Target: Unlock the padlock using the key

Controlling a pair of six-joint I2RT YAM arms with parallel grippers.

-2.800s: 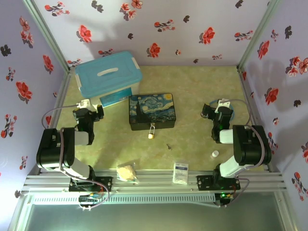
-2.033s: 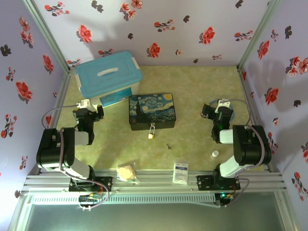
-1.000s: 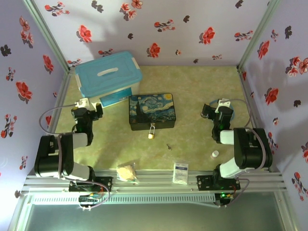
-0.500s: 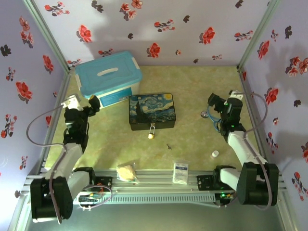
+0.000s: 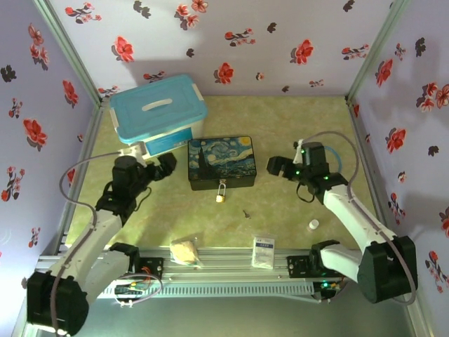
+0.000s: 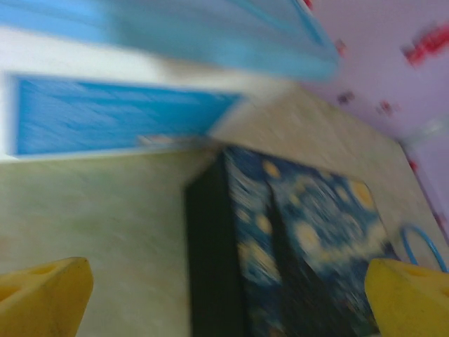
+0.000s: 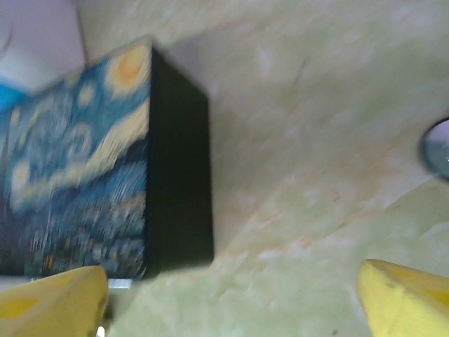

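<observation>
Both arms reach inward from the near rail. The left gripper [image 5: 166, 163] is just left of the painted tin [image 5: 221, 160] and the right gripper [image 5: 274, 166] just right of it, each with fingers spread wide and empty. On the green table [image 5: 295, 119] lies the key [image 5: 246, 213]. Beyond it the padlock [image 5: 220, 194] sits against the tin's front, with a blue-lidded box [image 5: 158, 112] farther back and flowered walls [image 5: 231, 35] around. A second ago both arms were folded at the sides.
</observation>
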